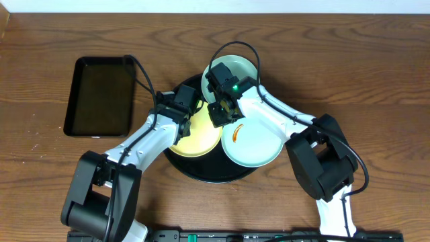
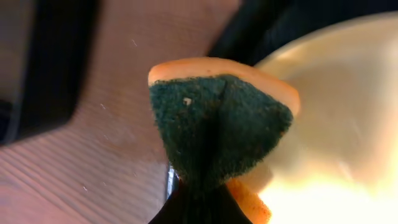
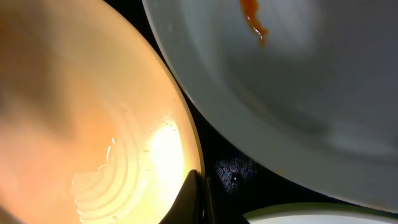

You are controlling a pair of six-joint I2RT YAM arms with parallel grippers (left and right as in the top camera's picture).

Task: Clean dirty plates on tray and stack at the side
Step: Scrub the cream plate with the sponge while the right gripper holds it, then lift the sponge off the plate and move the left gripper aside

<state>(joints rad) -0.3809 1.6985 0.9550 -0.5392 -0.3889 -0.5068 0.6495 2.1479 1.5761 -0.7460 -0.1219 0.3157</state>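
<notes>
A pale yellow plate (image 1: 195, 134) lies on the left of the round black tray (image 1: 201, 171). To its right lies a mint plate (image 1: 254, 142) with an orange smear (image 1: 236, 133). A second mint plate (image 1: 232, 69) sits at the tray's far edge. My left gripper (image 1: 189, 109) is over the yellow plate's far left rim. It is shut on a sponge (image 2: 217, 130) with a green scouring face and an orange body. My right gripper (image 3: 198, 196) is shut on the rim of the yellow plate (image 3: 93, 124), next to the smeared mint plate (image 3: 298, 81).
A smaller rectangular black tray (image 1: 101, 96) lies on the wooden table (image 1: 376, 74) to the left of the round one. Both arms cross over the round tray from the near side. Cables loop above the far mint plate.
</notes>
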